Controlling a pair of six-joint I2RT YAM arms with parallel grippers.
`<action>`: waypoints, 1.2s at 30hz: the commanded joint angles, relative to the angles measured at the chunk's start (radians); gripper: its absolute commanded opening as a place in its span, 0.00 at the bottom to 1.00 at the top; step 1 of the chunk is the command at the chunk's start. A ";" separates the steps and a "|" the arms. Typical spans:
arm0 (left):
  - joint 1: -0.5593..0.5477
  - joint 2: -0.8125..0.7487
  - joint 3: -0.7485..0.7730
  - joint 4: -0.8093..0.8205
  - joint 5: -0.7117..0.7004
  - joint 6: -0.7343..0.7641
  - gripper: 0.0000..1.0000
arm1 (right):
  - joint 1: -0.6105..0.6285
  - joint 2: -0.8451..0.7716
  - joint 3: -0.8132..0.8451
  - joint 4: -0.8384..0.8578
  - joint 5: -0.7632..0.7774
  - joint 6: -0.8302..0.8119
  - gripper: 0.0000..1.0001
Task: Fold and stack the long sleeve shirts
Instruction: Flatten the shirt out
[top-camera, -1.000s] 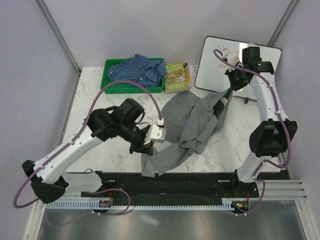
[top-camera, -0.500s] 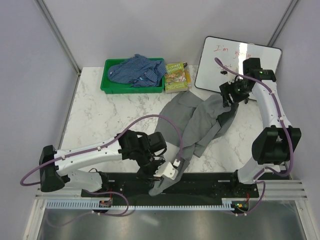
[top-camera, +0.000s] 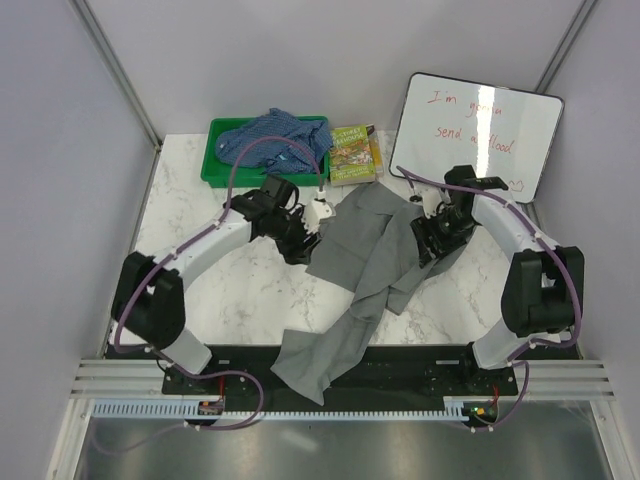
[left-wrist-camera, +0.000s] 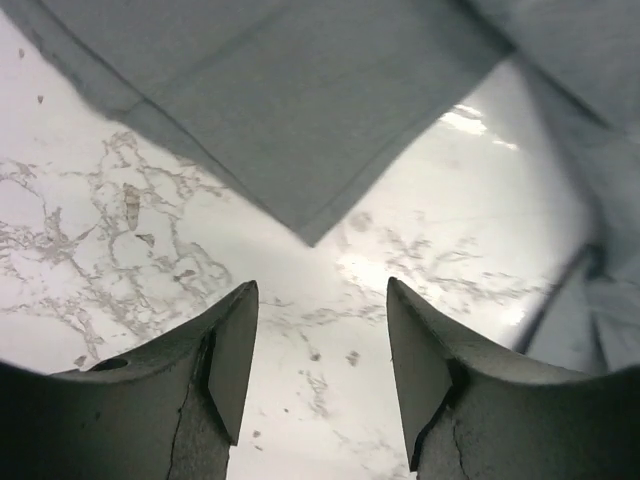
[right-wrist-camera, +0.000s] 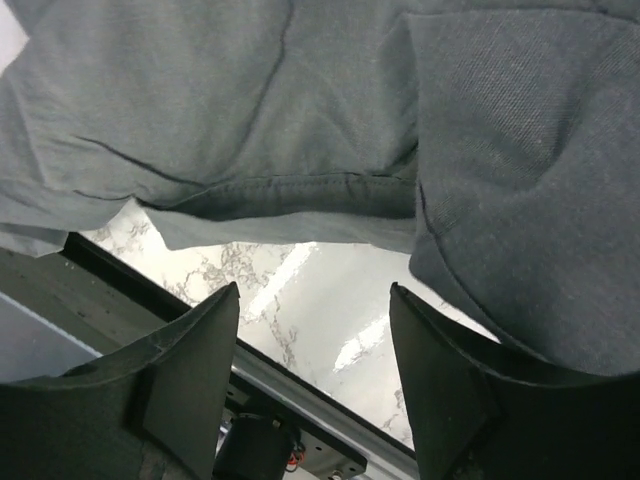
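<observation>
The grey long sleeve shirt (top-camera: 365, 250) lies crumpled across the middle of the marble table, one end (top-camera: 315, 365) trailing over the front edge. The blue checked shirt (top-camera: 278, 138) is heaped in the green bin (top-camera: 222, 172). My left gripper (top-camera: 308, 243) hovers at the grey shirt's left edge. It is open over bare marble (left-wrist-camera: 320, 285), with a corner of the grey shirt (left-wrist-camera: 300, 110) just ahead. My right gripper (top-camera: 425, 248) is at the grey shirt's right side, open (right-wrist-camera: 315, 290), with folds of the shirt (right-wrist-camera: 300, 120) right beyond its tips. Neither gripper holds anything.
A book (top-camera: 354, 154) lies right of the green bin. A whiteboard (top-camera: 478, 130) with red writing leans at the back right. A black rail (top-camera: 420, 370) runs along the table's front edge. White walls close in the left and right sides.
Both grippers have opened and let go of the grey shirt. My left arm swung from the front edge back to the shirt's left edge. My right arm came down from the whiteboard.
</observation>
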 joint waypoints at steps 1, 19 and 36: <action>-0.020 0.122 0.026 0.216 -0.183 -0.081 0.62 | 0.004 0.011 -0.038 0.088 0.080 0.084 0.68; -0.081 0.386 0.051 0.351 -0.329 -0.202 0.65 | -0.028 0.097 -0.090 0.198 -0.067 0.225 0.56; -0.119 0.271 0.106 0.251 -0.342 -0.227 0.69 | -0.077 -0.019 -0.119 0.166 -0.035 0.182 0.00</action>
